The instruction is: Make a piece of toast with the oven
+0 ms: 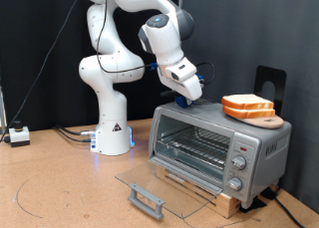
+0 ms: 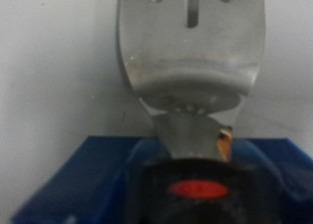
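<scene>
Exterior view, fingers grasping spatula atop oven, toast just beside, door open

A robotics lab set up as a mock kitchen: a white robot arm stands on a brown bench against a black curtain, with cables at centre left and a toaster oven at lower right.

Two bread slices stacked atop the open-doored oven.
</scene>
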`<move>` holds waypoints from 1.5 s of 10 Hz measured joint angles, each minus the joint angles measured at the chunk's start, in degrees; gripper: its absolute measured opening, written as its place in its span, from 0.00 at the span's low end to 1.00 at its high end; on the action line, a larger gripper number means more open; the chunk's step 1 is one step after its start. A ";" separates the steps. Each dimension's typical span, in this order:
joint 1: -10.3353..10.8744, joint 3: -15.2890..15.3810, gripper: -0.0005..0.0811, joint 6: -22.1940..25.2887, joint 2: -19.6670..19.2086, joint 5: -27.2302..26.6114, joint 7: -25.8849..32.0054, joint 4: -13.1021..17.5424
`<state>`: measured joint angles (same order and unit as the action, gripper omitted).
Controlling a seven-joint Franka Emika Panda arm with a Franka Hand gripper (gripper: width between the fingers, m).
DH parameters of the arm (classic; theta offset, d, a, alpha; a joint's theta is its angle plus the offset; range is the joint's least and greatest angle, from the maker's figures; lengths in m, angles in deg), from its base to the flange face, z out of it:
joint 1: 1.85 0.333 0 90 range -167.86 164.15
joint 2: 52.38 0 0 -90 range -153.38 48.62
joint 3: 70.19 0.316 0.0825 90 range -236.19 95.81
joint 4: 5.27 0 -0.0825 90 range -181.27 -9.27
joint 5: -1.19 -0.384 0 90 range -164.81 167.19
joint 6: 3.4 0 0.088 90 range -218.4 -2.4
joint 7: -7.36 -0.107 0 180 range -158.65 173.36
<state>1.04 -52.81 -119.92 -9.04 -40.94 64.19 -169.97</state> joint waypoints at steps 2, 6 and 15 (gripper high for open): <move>-0.08 -0.82 0.50 0.05 0.11 -0.09 0.15 0.22; -0.18 -7.46 0.50 5.80 4.09 -0.18 2.81 2.77; -11.83 -8.36 0.50 -8.93 2.34 1.87 -3.76 2.57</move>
<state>-10.79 -61.17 -128.85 -6.70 -39.07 60.43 -167.39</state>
